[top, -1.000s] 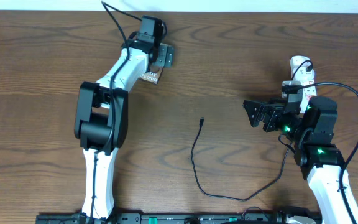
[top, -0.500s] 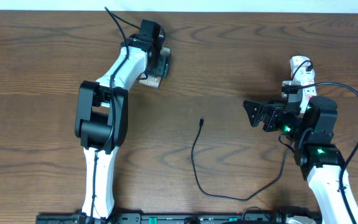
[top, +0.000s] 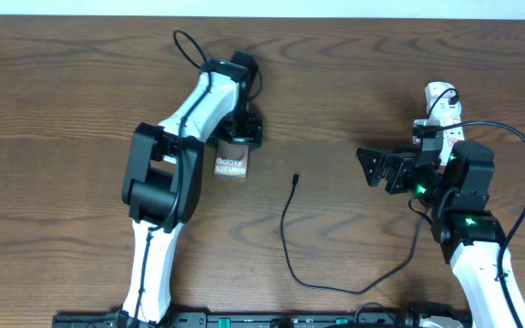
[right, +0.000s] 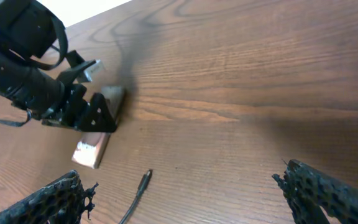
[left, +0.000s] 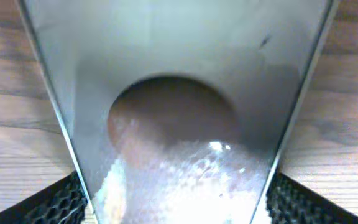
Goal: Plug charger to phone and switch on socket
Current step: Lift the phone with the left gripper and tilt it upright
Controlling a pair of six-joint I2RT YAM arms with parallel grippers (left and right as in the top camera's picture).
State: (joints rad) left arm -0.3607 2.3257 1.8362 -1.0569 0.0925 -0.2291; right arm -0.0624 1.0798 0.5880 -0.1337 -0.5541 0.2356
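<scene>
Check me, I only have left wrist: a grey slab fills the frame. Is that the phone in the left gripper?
Observer: Yes. Overhead shows the left gripper open around the phone, with its Galaxy lettering facing up.
Operator: Where's the charger tip?
Observer: The charger tip lies on the table to the phone's right, apart from it.
Operator: Right arm?
Observer: The right gripper is open and empty, further right than the tip.
</scene>
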